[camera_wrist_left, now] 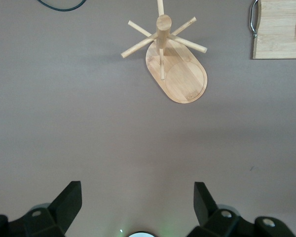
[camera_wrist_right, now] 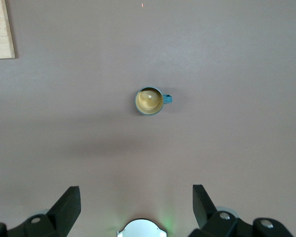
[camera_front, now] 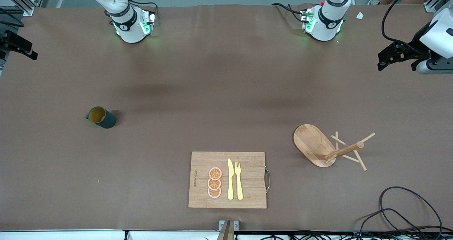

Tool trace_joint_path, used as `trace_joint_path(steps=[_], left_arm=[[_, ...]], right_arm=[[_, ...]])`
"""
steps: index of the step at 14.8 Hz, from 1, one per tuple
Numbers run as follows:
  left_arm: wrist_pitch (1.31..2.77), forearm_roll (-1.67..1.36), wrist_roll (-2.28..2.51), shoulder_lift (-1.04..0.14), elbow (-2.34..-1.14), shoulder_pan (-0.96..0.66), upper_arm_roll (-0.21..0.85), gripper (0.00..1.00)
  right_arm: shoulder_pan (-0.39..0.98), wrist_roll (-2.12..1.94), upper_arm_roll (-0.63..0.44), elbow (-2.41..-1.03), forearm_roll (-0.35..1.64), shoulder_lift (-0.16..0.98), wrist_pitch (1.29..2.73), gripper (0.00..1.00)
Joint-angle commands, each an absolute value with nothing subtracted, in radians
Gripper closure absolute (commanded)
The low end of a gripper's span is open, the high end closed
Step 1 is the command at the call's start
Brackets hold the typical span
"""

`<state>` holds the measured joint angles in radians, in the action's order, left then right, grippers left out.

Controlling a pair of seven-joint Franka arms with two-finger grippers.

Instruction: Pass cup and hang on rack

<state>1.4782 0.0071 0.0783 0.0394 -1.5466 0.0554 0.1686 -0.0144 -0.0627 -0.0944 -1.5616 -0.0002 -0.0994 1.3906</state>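
The cup, dark teal with a mustard-yellow inside, stands upright on the brown table toward the right arm's end. In the right wrist view the cup is far below my right gripper, which is open, empty and held high. The rack, a light wooden mug tree on an oval base, stands toward the left arm's end. In the left wrist view the rack is far below my left gripper, which is open, empty and held high. Both arms wait.
A bamboo cutting board lies near the front camera's edge between cup and rack, carrying a yellow knife, a yellow fork and orange slices. Black cables loop on the table nearer the front camera than the rack.
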Motion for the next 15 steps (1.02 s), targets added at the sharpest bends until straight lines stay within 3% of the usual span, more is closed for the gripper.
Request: trace_joint_path(steps=[1, 9, 12, 15], left_arm=[[1.463, 0.005, 0.078, 0.054, -1.539, 0.061, 0.172, 0.00], [1.463, 0.005, 0.072, 0.046, -1.545, 0.063, 0.172, 0.00], [1.463, 0.005, 0.072, 0.043, -1.545, 0.063, 0.172, 0.00], [1.463, 0.005, 0.064, 0.041, -1.545, 0.063, 0.172, 0.00]], right_arm=[[-0.020, -0.054, -0.092, -1.575, 0.002, -0.117, 1.391, 0.00], [-0.021, -0.045, -0.092, -1.557, -0.006, -0.104, 1.391, 0.00], [-0.057, -0.051, -0.092, -1.557, -0.003, -0.063, 1.414, 0.00], [-0.116, -0.060, -0.091, -1.554, 0.012, 0.067, 1.443, 0.00]])
